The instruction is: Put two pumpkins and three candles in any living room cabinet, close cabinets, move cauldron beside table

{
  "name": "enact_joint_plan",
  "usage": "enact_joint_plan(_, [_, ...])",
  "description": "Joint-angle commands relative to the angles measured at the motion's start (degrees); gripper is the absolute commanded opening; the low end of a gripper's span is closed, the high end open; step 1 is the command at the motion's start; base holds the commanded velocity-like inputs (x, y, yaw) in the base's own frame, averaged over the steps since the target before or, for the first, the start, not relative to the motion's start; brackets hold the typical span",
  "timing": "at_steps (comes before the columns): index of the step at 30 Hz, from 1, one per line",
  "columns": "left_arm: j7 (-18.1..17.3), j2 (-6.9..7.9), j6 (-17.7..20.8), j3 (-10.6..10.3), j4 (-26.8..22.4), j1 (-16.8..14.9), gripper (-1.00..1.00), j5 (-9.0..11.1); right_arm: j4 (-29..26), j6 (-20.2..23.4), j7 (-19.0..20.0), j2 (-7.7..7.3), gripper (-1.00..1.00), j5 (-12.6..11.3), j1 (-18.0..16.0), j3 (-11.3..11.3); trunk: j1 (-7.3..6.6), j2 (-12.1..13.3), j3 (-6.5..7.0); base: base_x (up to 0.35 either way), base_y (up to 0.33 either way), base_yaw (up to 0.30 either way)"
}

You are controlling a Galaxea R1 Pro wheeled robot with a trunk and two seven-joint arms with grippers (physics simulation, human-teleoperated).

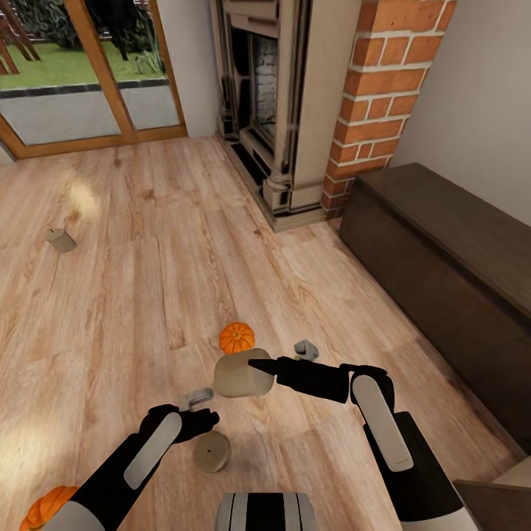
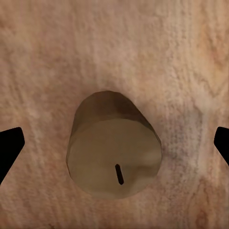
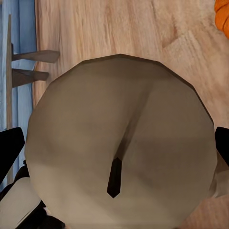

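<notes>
My right gripper (image 1: pixel 258 369) is shut on a cream candle (image 1: pixel 237 375), held lying sideways above the floor; in the right wrist view that candle (image 3: pixel 119 143) spans the gap between the two black fingertips (image 3: pixel 9 152). My left gripper (image 1: pixel 198 409) hangs open over a second candle (image 1: pixel 212 451) that stands on the floor; in the left wrist view this candle (image 2: pixel 114 148) sits between the spread fingertips (image 2: pixel 9 148). A third candle (image 1: pixel 60 240) lies far left. One pumpkin (image 1: pixel 237 337) rests just beyond the held candle, another pumpkin (image 1: pixel 48 507) at the bottom left. The dark cabinet (image 1: pixel 442 273) stands shut at right.
A beige fireplace surround (image 1: pixel 280 110) and brick chimney (image 1: pixel 376 96) stand ahead, glazed wooden doors (image 1: pixel 88 66) at the back left. Light plank floor (image 1: pixel 147 280) stretches between them. In the right wrist view grey legs (image 3: pixel 33 57) and a blue edge (image 3: pixel 21 47) show beyond the candle.
</notes>
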Motion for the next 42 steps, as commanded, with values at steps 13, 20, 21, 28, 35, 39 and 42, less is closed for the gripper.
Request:
enact_joint_plan(13, [0.59,-0.02,-0.06,-0.27,-0.08,-0.04,1.0,0.43,-0.07,0.19,0.95,-0.05,-1.0,0.34,-0.03,-0.19,0.25,-0.15,-2.26,0.0,0.0,0.0])
enact_joint_plan(20, [0.59,-0.02,-0.61,-0.27,-0.08,-0.04,1.0,0.51,0.28,-0.14,18.38,-7.93,-1.0,0.41,0.71,-0.55,0.38,-0.22,-3.36,0.0,0.0,0.0])
enact_joint_plan(21, [0.59,-0.02,-0.63,-0.27,-0.08,-0.04,1.0,0.51,0.32,-0.28,20.79,-9.01,-1.0,0.43,1.1,-0.59,0.38,-0.22,-3.36,0.0,0.0,0.0])
enact_joint_plan(28, [0.59,-0.08,-0.94,-0.33,-0.08,-0.04,1.0,0.58,1.02,-2.02,25.65,-10.89,-1.0,0.46,1.79,-0.67,0.53,-0.3,-4.69,0.0,0.0,0.0])
enact_joint_plan(35, [0.59,-0.15,-1.02,-1.49,-0.08,-0.04,1.0,-0.28,1.08,-2.14,25.97,-10.96,-1.0,0.47,1.82,-0.67,0.61,-0.34,-5.36,0.0,0.0,0.0])
enact_joint_plan(39, [0.59,-0.39,-1.14,-2.0,-0.08,-0.04,1.0,-0.35,1.06,-2.14,25.91,-10.96,-1.0,0.47,1.82,-0.67,0.71,-0.39,-6.24,0.0,0.0,0.0])
enact_joint_plan(42, [0.59,-0.45,-2.56,-2.76,-0.08,-0.04,1.0,-0.32,1.06,-2.14,25.72,-10.96,-1.0,0.53,1.82,-0.66,0.74,-0.4,-6.46,0.0,0.0,0.0])
